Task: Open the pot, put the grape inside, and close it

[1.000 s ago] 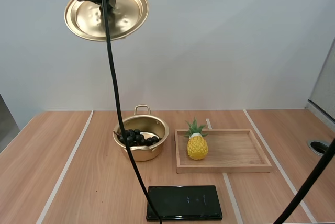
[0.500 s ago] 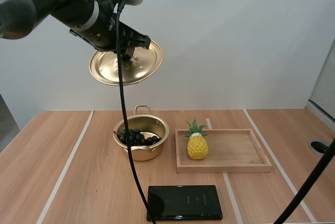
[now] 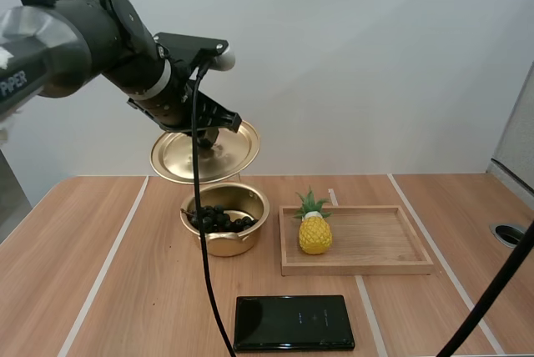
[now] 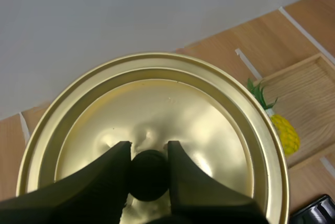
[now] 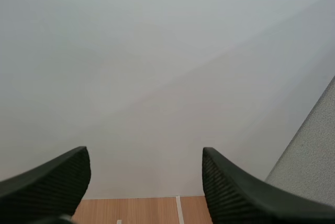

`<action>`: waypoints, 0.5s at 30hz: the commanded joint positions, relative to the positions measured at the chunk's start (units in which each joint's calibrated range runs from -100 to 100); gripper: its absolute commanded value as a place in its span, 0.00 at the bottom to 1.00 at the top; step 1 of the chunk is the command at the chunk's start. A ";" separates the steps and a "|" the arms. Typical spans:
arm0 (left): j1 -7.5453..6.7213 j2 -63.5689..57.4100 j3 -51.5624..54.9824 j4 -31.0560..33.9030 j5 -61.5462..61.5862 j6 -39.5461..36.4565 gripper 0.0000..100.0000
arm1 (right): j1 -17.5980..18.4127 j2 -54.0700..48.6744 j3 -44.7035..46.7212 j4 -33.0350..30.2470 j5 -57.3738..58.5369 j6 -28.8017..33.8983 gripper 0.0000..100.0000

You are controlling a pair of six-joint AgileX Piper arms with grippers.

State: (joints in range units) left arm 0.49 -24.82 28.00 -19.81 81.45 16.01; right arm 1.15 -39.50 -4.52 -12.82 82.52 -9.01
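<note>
Left gripper clamps lid by knob, lid just above pot near table far edge, grapes inside. Straight drop needed. Right gripper wide, empty.

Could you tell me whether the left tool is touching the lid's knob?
Touching. In the left wrist view the left tool pinches the knob of the lid between its tips, with no gap.

Toy pineapple on its side in wood tray, at one end; blk phone flat on table nr tray.
</note>
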 commanded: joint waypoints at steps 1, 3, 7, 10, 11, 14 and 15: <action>0.02 2.27 0.35 -1.28 -0.88 0.53 0.00 | -0.28 -0.77 -0.50 -0.65 0.22 0.06 1.00; 0.02 4.14 0.35 -1.39 -1.06 0.53 0.00 | -0.28 -0.77 -0.50 -0.65 0.22 0.06 1.00; 0.02 7.76 0.35 -1.95 -1.06 0.53 0.00 | -0.28 -0.77 -0.50 -0.76 0.25 0.06 1.00; 0.02 10.15 0.35 -2.27 -1.42 0.53 0.00 | -0.28 -0.77 -0.50 -0.76 0.25 0.06 1.00; 0.02 10.96 0.35 -2.39 -1.61 0.65 0.00 | -0.28 -0.77 -0.50 -0.76 0.25 0.06 1.00; 0.02 13.09 0.35 -2.63 -2.11 1.51 0.00 | -0.28 -0.77 -0.50 -0.76 0.25 0.06 1.00; 0.02 13.75 0.35 -2.63 -2.28 1.67 0.00 | -0.28 -0.77 -0.50 -0.76 0.25 0.06 1.00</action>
State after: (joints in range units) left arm 0.49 -12.11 28.29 -21.10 80.67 16.92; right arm 1.15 -39.50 -4.52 -12.85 82.70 -9.01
